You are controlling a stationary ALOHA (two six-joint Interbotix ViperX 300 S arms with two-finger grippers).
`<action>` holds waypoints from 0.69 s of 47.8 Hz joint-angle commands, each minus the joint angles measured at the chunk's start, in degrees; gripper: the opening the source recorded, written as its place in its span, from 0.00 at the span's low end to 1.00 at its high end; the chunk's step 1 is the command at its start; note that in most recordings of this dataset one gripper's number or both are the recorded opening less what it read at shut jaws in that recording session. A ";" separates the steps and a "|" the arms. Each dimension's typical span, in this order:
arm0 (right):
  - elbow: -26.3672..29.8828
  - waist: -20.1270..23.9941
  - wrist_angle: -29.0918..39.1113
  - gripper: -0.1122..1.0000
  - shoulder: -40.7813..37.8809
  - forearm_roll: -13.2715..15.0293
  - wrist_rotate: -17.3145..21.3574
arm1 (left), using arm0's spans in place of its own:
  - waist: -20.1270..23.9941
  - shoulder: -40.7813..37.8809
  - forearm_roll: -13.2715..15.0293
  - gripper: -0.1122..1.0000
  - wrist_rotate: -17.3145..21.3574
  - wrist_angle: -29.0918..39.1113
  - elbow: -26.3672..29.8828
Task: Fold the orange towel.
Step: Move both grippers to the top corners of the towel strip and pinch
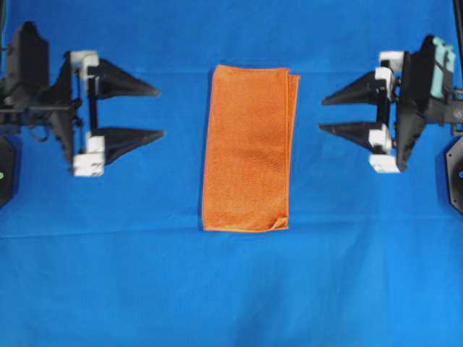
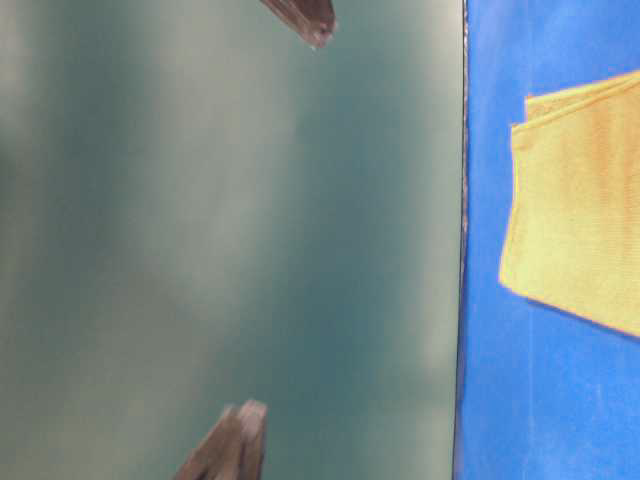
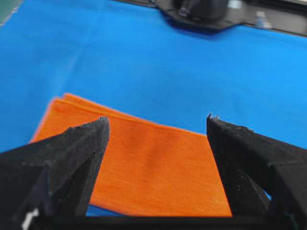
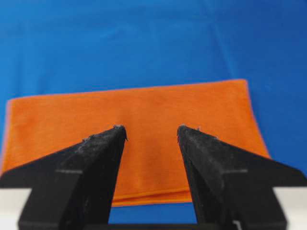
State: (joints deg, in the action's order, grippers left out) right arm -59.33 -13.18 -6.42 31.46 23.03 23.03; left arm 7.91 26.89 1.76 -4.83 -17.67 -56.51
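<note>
**Orange towel lying folded between two open grippers**

The orange towel [image 1: 248,148] is lying flat in the middle of the large blue cloth [image 1: 231,289], folded into a tall narrow rectangle. A second layer is showing along its right edge in the overhead view, slightly offset from the top layer, and its lower right corner is turned up a little. In the table-level view the towel [image 2: 580,215] is appearing yellowish at the right, on the blue cloth [image 2: 520,400], and a blurred grey-green background is filling the rest of that picture.

The blue cloth is covering the whole work surface, and faint creases are running across it. A dark arm base [image 3: 201,9] is being seen at the far edge in the left wrist view.

The left gripper [image 1: 160,113] is being held to the left of the towel, well apart from it, with its jaws standing wide apart and nothing between them. The right gripper [image 1: 320,114] is being held to the right of the towel, near it but not touching, its jaws likewise spread and holding nothing. Both are pointing towards the towel.
</note>
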 commanded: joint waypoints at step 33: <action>13.62 -15.73 -1.23 0.59 -33.40 -0.35 -0.09 | 15.47 -41.40 -0.09 0.80 0.09 -6.86 18.90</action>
State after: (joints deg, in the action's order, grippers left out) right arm -46.93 -28.56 -7.12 -1.23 22.85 23.03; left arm 22.50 -13.54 1.76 -4.75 -23.82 -39.55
